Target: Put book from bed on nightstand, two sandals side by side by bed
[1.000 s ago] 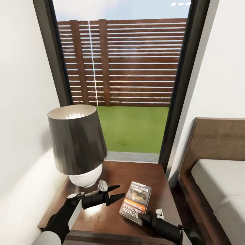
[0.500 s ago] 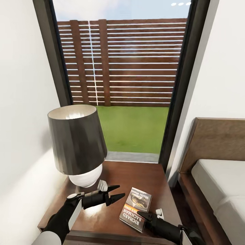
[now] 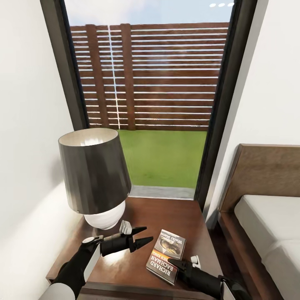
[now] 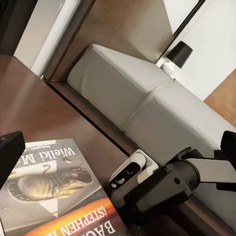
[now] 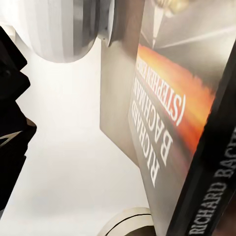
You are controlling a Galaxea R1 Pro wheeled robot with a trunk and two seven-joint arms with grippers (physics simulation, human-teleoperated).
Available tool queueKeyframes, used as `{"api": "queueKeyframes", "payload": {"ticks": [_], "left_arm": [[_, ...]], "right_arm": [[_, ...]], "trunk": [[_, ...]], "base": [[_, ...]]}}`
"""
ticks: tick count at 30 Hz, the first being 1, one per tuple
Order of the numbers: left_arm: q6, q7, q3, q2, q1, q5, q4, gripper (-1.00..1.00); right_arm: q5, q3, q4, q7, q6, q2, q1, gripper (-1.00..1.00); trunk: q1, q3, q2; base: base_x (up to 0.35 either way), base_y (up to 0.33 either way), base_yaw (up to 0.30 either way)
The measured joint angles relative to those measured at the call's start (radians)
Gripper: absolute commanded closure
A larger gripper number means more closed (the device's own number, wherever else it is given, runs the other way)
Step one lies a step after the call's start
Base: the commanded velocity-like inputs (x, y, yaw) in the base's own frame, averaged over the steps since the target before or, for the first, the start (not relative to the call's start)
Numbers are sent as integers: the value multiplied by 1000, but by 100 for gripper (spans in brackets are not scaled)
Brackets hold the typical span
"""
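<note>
The book (image 3: 166,256) lies flat on the nightstand (image 3: 166,212), just beyond the right pincer (image 3: 177,263), whose upper fingertip rests over the near edge; clenched or released, I cannot tell. The left pincer (image 3: 141,235), fingers spread and holding nothing, hovers beside the book (likely kept clear of the lamp (image 3: 95,175)).

White walls (image 3: 29,104), tall window (image 3: 154,83), slatted fence (image 3: 166,75)

Left gripper (image 3: 143,234) hovers with fingers (image 3: 138,229) spread; right gripper (image 3: 174,264) reaches forward, its state unclear.
</note>
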Motion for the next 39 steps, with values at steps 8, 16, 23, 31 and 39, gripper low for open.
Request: {"api": "queueKeyframes", "payload": {"ticks": [8,16,23,31,39], "left_arm": [[0,0,0,0,0,0,0,-100],[0,0,0,0,0,0,0,-100],[1,0,0,0,0,0,1,-100],[1,1,0,0,0,0,1,-100],[1,1,-1,-3,0,-1,13,-100]], "right_arm": [[0,0,0,1,0,0,0,-100],[-4,0,-2,-7,-1,1,0,-100],[-2,-1,-8,-18,-5,1,0,-100],[0,0,-8,-18,-6,0,0,-100],[1,1,-8,-16,-6,0,0,-100]], "trunk": [[0,0,0],[0,0,0],[0,0,0],[0,0,0],[0,0,0]], "base": [[4,0,0],[-28,0,0],[-124,0,0],[-15,0,0],[-203,0,0]]}}
